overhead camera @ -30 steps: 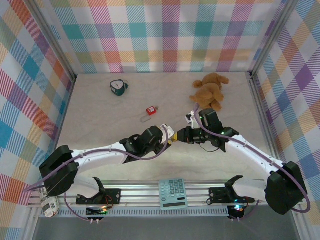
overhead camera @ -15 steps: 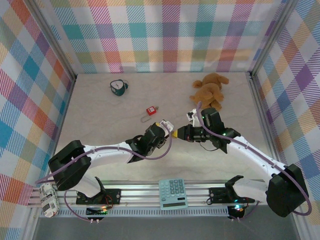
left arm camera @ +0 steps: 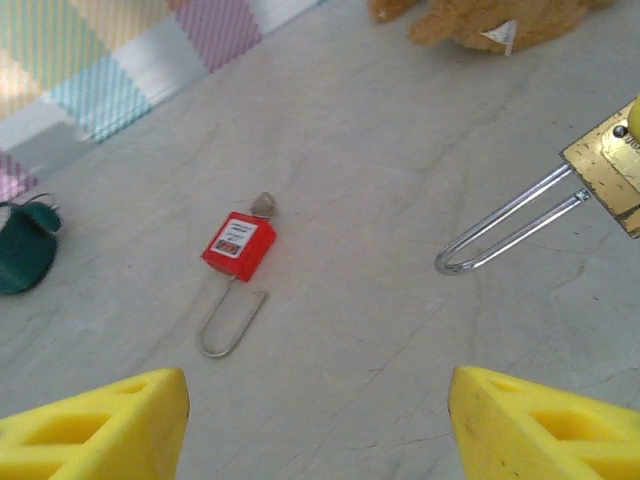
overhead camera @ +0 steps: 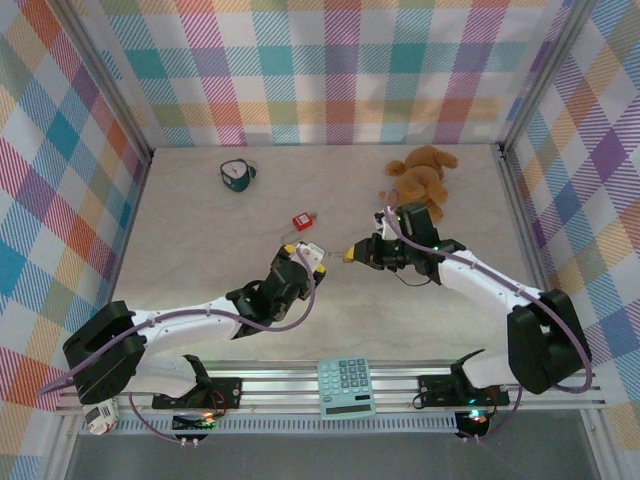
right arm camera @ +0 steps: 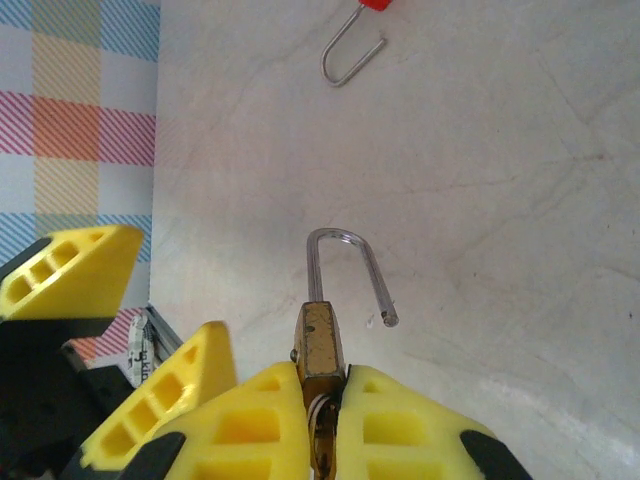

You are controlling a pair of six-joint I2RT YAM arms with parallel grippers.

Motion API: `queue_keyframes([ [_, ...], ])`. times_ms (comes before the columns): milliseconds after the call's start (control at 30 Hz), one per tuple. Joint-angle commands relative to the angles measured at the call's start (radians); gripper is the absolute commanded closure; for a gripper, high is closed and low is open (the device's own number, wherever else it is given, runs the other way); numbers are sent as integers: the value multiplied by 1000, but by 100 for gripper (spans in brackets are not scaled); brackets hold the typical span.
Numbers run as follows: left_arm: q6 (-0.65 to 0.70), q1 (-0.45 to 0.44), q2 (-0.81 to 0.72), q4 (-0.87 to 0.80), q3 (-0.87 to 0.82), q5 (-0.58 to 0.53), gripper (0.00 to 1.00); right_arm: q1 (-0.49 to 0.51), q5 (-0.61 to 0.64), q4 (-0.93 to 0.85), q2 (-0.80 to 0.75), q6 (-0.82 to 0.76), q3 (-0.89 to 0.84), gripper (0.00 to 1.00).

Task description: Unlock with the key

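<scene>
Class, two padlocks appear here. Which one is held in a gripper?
The brass padlock, clamped in the right gripper above the table; the red padlock lies loose on the surface.

A brown teddy bear point(overhead camera: 420, 180) lies near the desk's point(overhead camera: 200, 260) far right corner, a white tag on it in the left wrist view. A dark green, rounded item point(overhead camera: 236, 175) sits toward the far left corner. Between them, nearer the middle, a red padlock point(overhead camera: 302, 220) lies flat, its wire shackle pointing toward the near edge. A pale teal calculator point(overhead camera: 346, 386) rests on the metal rail point(overhead camera: 270, 385) along the near edge, about midway.
</scene>
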Motion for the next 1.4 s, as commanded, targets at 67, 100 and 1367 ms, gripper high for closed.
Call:
queue_keyframes([
  [67, -43, 7, -65, -13, -25, -138, 31, -11, 13, 103, 113, -44, 81, 92],
  [100, -42, 7, -70, -10, -27, -157, 31, -11, 9, 125, 144, -49, 93, 92],
  [1367, -76, 10, -135, 10, -35, -196, 32, 41, -65, 543, 382, -28, -135, 93],
])
